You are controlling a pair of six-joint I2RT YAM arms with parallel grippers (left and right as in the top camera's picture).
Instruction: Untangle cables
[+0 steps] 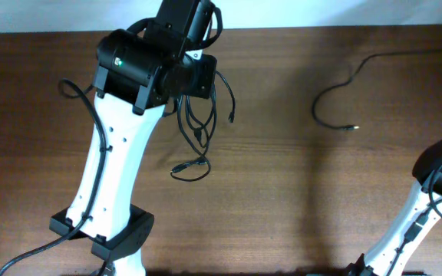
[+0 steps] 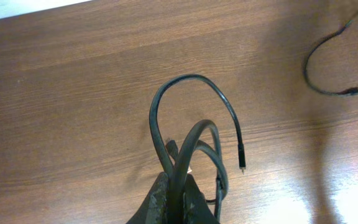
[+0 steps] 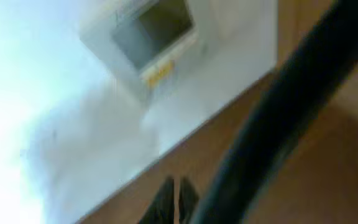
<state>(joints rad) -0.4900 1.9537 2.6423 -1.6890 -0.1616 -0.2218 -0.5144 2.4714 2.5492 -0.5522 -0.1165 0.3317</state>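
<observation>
A brown wood-grain table [image 1: 282, 199] fills the overhead view. Left of centre near the top edge, the left gripper [image 2: 173, 198] is clamped tight on a bunch of cables [image 1: 198, 123]. They are thin black cords in drooping, overlapping loops. In the left wrist view one cord arches upward and ends in a small metal-tipped plug [image 2: 242, 163]. A separate cable [image 1: 330, 107] curves alone at the upper right, well apart. The right gripper [image 3: 174, 198], seen blurred, has its fingers pressed together.
</observation>
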